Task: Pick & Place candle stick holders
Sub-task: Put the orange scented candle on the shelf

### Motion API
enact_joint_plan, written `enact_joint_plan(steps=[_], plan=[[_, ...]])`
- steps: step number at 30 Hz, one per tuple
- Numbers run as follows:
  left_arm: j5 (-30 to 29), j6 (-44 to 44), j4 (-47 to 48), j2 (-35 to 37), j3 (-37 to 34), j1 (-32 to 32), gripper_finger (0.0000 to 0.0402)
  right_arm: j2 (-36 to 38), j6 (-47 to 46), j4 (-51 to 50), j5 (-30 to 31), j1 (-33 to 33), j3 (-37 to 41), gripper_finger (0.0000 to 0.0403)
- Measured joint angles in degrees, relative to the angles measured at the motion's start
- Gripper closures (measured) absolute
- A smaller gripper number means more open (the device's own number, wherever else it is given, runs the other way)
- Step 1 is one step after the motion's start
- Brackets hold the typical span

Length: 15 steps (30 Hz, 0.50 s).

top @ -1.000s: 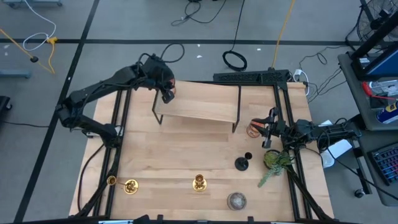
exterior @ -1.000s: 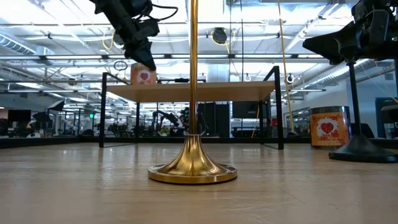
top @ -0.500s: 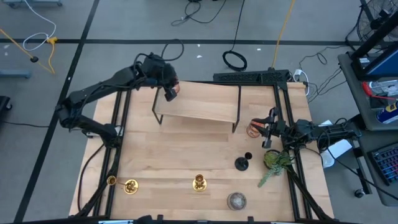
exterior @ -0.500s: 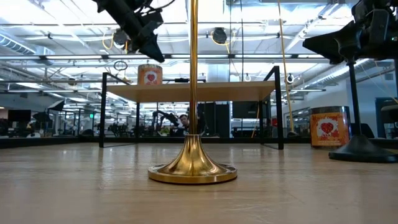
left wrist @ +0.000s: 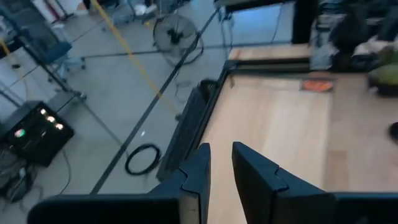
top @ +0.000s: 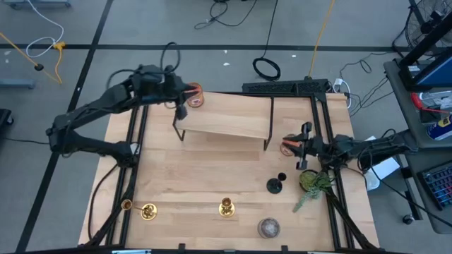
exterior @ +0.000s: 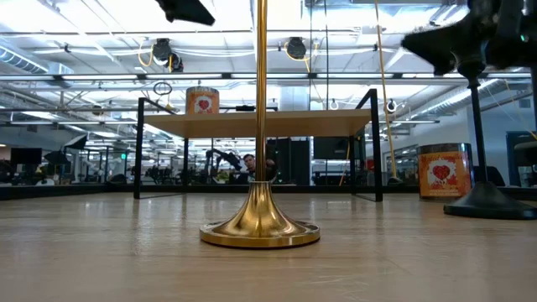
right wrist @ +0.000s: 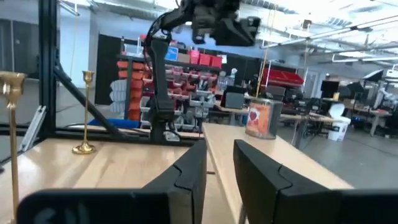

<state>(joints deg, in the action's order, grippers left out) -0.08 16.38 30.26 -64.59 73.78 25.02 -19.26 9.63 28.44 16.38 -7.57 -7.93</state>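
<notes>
High view shows my left claw (top: 178, 106) released, empty, at the far-left shelf (top: 226, 121) corner beside an orange jar candle (top: 194, 96). My right claw (top: 302, 147) waits, parted, at the right edge. Two brass holders (top: 226, 206) (top: 147, 211) stand along the near surface (top: 205, 173); the black holder (top: 275, 185) stands right.

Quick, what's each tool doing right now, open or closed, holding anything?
Left tool: open, holding nothing, raised beside the orange jar candle on the shelf.
Right tool: open, holding nothing, at the table's right edge.
</notes>
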Motion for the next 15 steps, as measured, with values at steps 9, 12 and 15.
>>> enact_joint_plan(steps=[9,12,15], plan=[[0.1,-0.5,1.7,7.8,-8.5,-5.7,0.0328,-15.2,2.7,-4.2,0.5,0.0,-13.7,0.0324],[0.3,-1.7,-3.5,10.2,-15.7,-7.8,0.0328,-17.7,2.7,-10.5,3.6,0.0,-18.1,0.0307],[2.2,-2.8,-9.9,12.4,-22.5,-9.6,0.0328,-19.1,-0.4,-16.9,6.2,0.0,-22.0,0.0281]])
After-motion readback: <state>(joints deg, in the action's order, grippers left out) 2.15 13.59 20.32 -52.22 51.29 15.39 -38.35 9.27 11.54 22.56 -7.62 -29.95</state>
